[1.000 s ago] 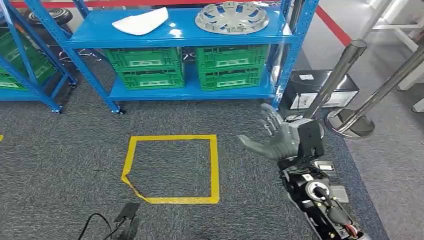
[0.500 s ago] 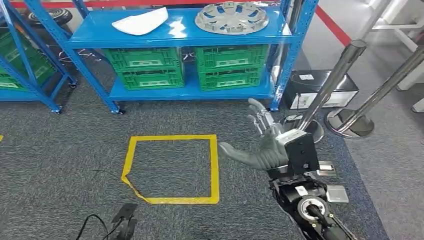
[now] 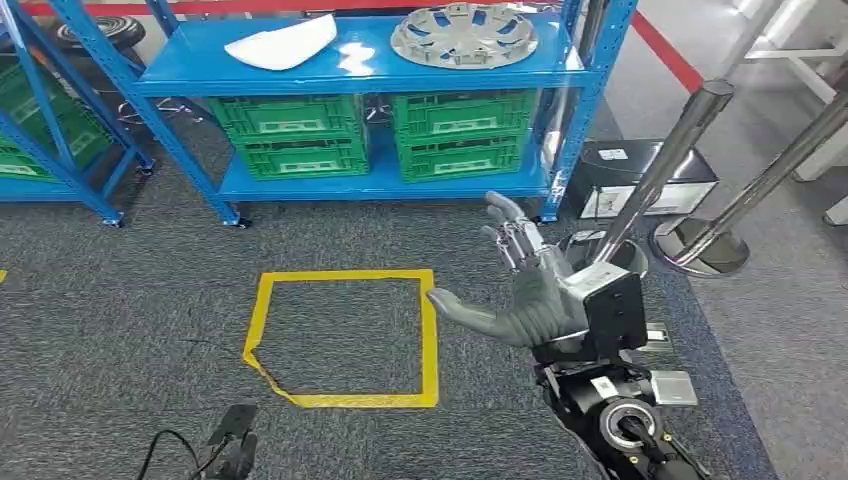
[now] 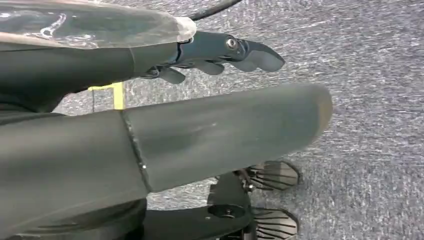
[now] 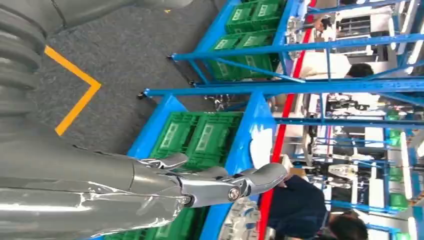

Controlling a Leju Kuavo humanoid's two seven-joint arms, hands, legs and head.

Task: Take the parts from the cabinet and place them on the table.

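Blue shelving rack [image 3: 340,75]: standing across the far side of the carpet, carrying the parts on its upper shelf; its upright by the right end is sitting close to the reach path, so the forearm is risking a knock against it.
Green crates [image 3: 460,130]: filling the lower shelf under the parts.
Silver wheel cover [image 3: 463,33]: lying flat on the upper shelf, right side; being wide and thin, it is likely to slip from a shallow grasp.
White part [image 3: 282,42]: lying on the same shelf, left of the wheel cover.
Steel posts [image 3: 680,150]: leaning in beside the right arm, risking a snag on the elbow.
Right hand [image 3: 530,285]: hovering above the carpet, released, fingers spread and pointing at the rack, carrying nothing.
Left hand [image 4: 150,135]: hanging over the carpet, grasping nothing, fingers curling slightly yet apart.
Yellow tape square [image 3: 345,335]: marking the carpet, left of the right hand.
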